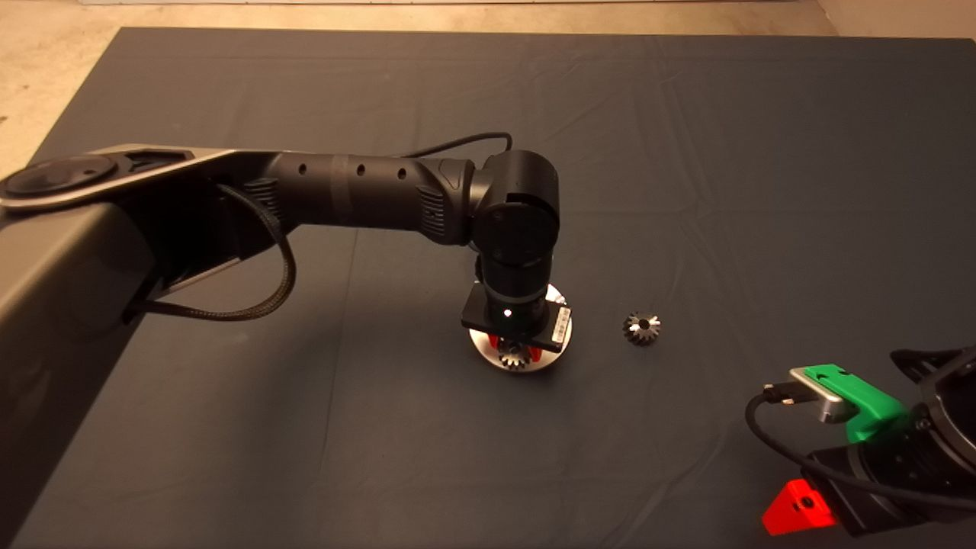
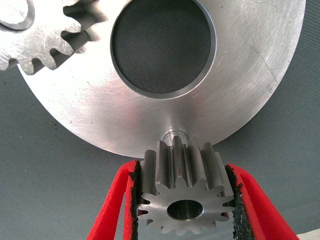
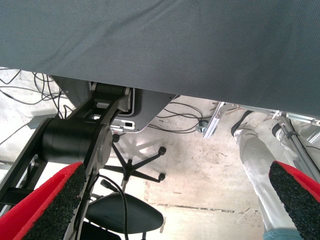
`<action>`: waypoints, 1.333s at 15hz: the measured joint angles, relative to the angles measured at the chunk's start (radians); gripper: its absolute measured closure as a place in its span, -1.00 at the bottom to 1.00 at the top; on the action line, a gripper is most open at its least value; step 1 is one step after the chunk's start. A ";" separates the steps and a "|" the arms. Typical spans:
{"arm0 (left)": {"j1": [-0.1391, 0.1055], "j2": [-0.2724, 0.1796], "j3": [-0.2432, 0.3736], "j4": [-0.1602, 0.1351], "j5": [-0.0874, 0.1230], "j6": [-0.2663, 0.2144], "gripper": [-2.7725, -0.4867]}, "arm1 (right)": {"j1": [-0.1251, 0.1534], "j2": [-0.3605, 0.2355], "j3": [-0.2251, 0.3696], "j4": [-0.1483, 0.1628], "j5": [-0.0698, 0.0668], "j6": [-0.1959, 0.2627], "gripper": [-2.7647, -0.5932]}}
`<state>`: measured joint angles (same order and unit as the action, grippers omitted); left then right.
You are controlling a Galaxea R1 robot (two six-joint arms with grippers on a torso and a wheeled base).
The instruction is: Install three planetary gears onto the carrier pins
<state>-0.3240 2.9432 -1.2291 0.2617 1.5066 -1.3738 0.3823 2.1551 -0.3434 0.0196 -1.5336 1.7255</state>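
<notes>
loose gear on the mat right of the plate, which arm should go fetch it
Probably the right. The right gripper waits open and empty; the left gripper is shut on another gear at the plate.

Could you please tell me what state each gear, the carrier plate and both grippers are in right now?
Left gripper: shut on a gear, over the plate's edge.
Held gear: clamped between the red fingers, by a pin.
Second gear: seated on the plate.
Third gear: loose on the mat, beside the plate.
Carrier plate: flat on the mat.
Right gripper: open, parked at the mat's edge.
</notes>
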 joint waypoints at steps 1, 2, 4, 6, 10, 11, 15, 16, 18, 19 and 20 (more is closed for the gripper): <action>0.000 0.000 0.000 0.000 0.000 0.000 0.65 | 0.000 0.000 0.000 0.000 0.000 0.000 -0.97; 0.000 0.000 0.000 0.000 0.000 0.000 0.65 | 0.000 0.000 0.000 0.000 0.000 0.000 -0.97; 0.000 0.002 -0.002 0.000 0.001 0.000 0.65 | 0.000 0.000 0.000 0.000 0.000 0.000 -0.97; 0.000 0.002 -0.007 -0.003 0.000 0.000 0.65 | 0.000 0.000 0.000 0.000 0.000 0.000 -0.97; 0.006 0.004 -0.026 -0.008 -0.002 0.000 0.65 | 0.000 0.000 0.000 0.000 0.000 0.000 -0.97; 0.008 0.004 -0.029 -0.008 -0.001 0.000 0.65 | 0.000 0.000 0.000 0.000 -0.001 0.000 -0.97; 0.009 0.004 -0.030 -0.008 0.001 0.000 0.65 | 0.000 0.000 0.000 0.000 0.000 0.000 -0.97; 0.009 0.004 -0.030 -0.008 0.001 0.000 0.65 | 0.000 0.000 0.000 0.000 0.000 0.000 -0.97; 0.009 0.004 -0.030 -0.008 0.000 0.000 0.65 | 0.000 0.000 0.000 0.000 0.000 0.000 -0.97; 0.009 0.004 -0.030 -0.008 0.000 0.000 0.63 | 0.000 0.000 0.000 0.000 0.000 0.000 -0.97; 0.009 0.004 -0.030 -0.008 0.000 0.000 0.59 | 0.000 0.000 0.000 0.000 0.000 0.000 -0.97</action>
<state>-0.3155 2.9477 -1.2589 0.2540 1.5068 -1.3743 0.3823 2.1551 -0.3434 0.0196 -1.5335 1.7255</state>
